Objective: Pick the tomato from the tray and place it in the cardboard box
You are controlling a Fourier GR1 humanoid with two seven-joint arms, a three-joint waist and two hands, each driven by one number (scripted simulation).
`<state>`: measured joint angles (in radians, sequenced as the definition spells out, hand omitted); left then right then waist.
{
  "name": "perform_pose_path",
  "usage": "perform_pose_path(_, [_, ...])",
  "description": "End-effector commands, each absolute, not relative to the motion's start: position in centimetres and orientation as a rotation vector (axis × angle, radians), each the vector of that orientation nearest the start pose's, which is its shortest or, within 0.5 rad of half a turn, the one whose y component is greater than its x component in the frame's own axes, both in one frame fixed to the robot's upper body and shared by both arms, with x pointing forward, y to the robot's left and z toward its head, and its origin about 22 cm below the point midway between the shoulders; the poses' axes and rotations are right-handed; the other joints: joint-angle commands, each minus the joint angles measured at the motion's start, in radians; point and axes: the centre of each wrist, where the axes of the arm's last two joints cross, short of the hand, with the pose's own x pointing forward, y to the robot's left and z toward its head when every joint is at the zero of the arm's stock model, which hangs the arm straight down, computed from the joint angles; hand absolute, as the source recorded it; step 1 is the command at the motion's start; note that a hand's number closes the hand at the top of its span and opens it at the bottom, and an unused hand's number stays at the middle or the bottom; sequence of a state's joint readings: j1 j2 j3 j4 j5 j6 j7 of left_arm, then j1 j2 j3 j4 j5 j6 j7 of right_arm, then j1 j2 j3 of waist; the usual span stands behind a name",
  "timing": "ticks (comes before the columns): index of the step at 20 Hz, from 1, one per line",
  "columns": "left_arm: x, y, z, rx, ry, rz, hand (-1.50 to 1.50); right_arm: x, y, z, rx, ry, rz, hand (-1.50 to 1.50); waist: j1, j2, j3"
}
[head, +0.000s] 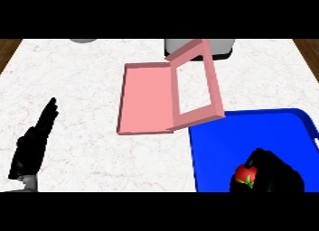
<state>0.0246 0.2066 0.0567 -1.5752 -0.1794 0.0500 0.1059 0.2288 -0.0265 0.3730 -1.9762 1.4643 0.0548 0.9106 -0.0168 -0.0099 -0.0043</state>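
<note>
At the near right edge of the counter, the robot's right hand (pixel 275 176) curls its fingers around a single red tomato (pixel 246 173), which shows at the hand's left side with its green stalk end facing the viewer. The tomato sits low over the near part of the one blue tray (pixel 255 131); whether it rests on the tray floor or has just cleared it cannot be told. At the near left, the left hand (pixel 34 144) rests with fingers straight and pressed together, pointing away toward the far side, well apart from everything else and holding nothing.

Farther off, touching the tray's far-left corner, stands the one cardboard box (pixel 148 99), pink in colour, with one flap lying flat to the left and its frame tilted up on the right. The box lies up and to the left of the tomato, so the carry looks to run far and leftward, across the tray's left rim. The right hand is plainly the nearer of the two to both tomato and box. The box's long axis runs near to far.

Beyond the box, at the counter's far edge, a grey container (pixel 218 47) is partly hidden, and a grey round object (pixel 83 40) shows only its rim.
</note>
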Motion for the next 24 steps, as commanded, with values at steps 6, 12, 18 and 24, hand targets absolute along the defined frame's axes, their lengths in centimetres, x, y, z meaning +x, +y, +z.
perform_pose_path(6, [24.4, 28.3, 1.8, 0.387, -1.441, -0.216, 0.00, 15.1, -7.8, 13.3, -1.246, -1.366, 0.380, 1.50, 0.033, 0.007, 0.003])
perform_pose_path(12, [25.5, 26.9, 0.7, 0.376, -1.464, -0.228, 0.00, 17.5, -4.1, 15.8, -1.228, -1.491, 0.387, 1.50, 0.041, 0.015, 0.002])
perform_pose_path(18, [24.9, 28.4, 1.6, 0.365, -1.455, -0.214, 0.00, 22.7, -3.5, 18.3, -1.212, -1.464, 0.374, 1.50, 0.047, 0.014, 0.003])
perform_pose_path(24, [25.4, 27.9, 2.1, 0.343, -1.458, -0.222, 0.00, 27.8, -2.1, 19.6, -1.195, -1.388, 0.413, 1.50, 0.060, 0.016, 0.003])
